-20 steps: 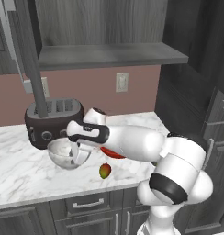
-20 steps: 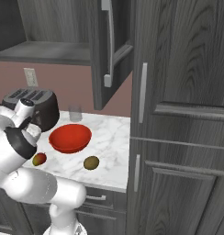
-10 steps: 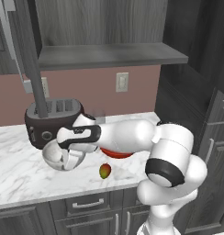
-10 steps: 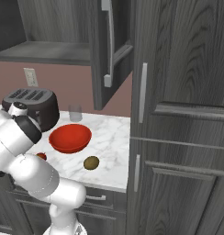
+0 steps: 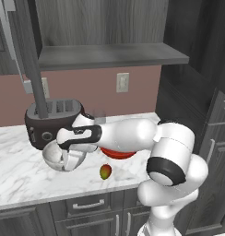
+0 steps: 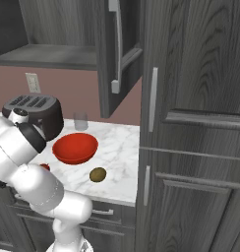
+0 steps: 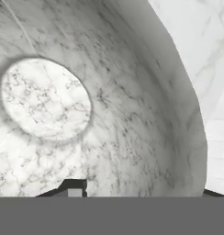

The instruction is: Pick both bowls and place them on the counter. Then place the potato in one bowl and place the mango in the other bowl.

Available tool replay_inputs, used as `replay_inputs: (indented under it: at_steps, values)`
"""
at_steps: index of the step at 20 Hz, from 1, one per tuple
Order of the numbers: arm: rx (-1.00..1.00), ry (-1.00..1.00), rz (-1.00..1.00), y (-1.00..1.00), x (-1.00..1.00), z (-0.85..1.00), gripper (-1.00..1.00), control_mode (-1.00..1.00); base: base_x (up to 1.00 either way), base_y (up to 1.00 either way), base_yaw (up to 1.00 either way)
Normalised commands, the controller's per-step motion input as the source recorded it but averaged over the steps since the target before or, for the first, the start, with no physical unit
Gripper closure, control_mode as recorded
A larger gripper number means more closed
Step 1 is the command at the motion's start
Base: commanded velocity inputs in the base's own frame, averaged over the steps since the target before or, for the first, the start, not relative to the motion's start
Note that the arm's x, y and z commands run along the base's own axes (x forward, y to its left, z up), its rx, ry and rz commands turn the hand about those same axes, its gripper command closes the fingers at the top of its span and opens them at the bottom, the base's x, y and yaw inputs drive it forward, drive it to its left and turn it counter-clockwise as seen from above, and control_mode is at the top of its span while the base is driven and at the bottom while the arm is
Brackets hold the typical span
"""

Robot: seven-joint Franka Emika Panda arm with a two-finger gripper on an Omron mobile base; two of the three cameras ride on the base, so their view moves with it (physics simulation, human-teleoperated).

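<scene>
The white-grey marbled bowl [image 5: 56,156] sits low on the counter [image 5: 17,177] in front of the toaster, tipped to one side. My gripper [image 5: 69,154] is at its rim and open. In the hand view one fingertip [image 7: 73,188] is inside the marbled bowl [image 7: 109,105] and the other is outside the wall, with a wide gap between them. The red bowl [image 6: 75,147] stands on the counter [image 6: 119,147], mostly hidden behind my arm in the left base view. The mango [image 5: 105,172] lies in front of the red bowl. The potato [image 6: 97,174] lies to the red bowl's right.
A dark toaster [image 5: 50,120] stands right behind the marbled bowl. A small glass [image 6: 80,121] is by the wall behind the red bowl. A dark shelf [image 5: 109,55] hangs above, an open cabinet door [image 6: 117,54] juts out, and tall cabinets [image 6: 195,128] end the counter on the right.
The arm carried the marbled bowl a little left and down toward the toaster, then held still. The fingers have spread apart at its rim.
</scene>
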Motion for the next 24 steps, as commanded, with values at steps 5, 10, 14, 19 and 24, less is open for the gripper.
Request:
replay_inputs:
  at_steps: [5, 10, 14, 19, 24]
  values:
    - [0.0, 0.0, 0.0, -0.12, -0.14, 0.1, -1.0, -1.0, 0.0, 0.0, 0.0]
    - [0.0, -0.01, 0.0, -0.11, -0.2, 0.23, -1.0, -1.0, 0.0, 0.0, 0.0]
    - [0.0, -0.04, 0.02, -0.11, -0.22, 0.27, -1.0, -1.0, 0.0, 0.0, 0.0]
    - [0.0, -0.01, 0.08, -0.27, -0.33, 0.27, -1.0, -1.0, 0.0, 0.0, 0.0]
    - [0.0, -0.03, 0.28, -0.37, -0.46, 0.14, -1.0, -1.0, 0.0, 0.0, 0.0]
